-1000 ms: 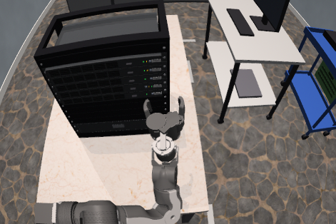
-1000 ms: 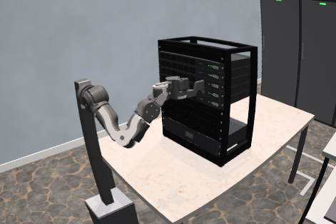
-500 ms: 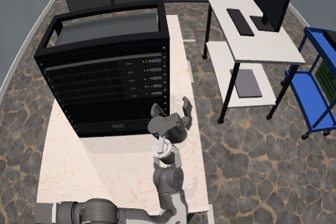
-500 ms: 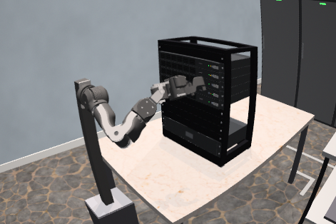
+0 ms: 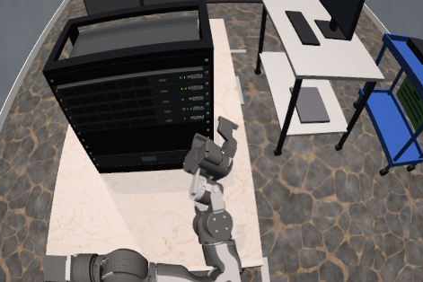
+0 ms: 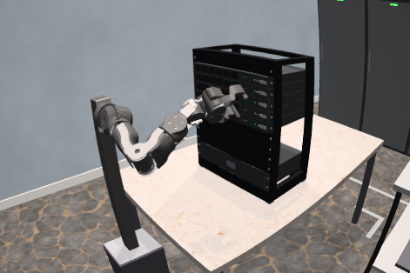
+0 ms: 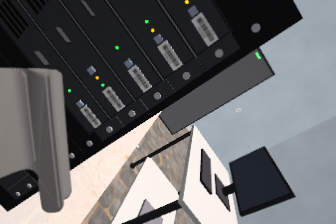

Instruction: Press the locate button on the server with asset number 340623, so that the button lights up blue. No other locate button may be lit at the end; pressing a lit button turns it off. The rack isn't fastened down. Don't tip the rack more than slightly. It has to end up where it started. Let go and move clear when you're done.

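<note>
The black server rack (image 5: 134,90) stands upright on the marble table, also in the exterior view (image 6: 252,117). Several servers fill its upper bays, each with green or amber lights, a small square locate button and a barcode label at the right end (image 5: 196,96). In the wrist view the rack front is seen tilted, with the buttons (image 7: 128,62) grey and the labels (image 7: 139,79) too small to read. I see no button lit blue. My gripper (image 5: 228,135) is open and empty, rolled sideways just in front of the rack's lower right front (image 6: 236,102). One finger (image 7: 44,140) shows in the wrist view.
A white desk (image 5: 327,49) with a keyboard and monitor stands to the right of the table. A blue cart (image 5: 403,103) is farther right. Tall dark cabinets (image 6: 373,65) stand behind the table. The arm's post (image 6: 117,183) stands at the table's near corner.
</note>
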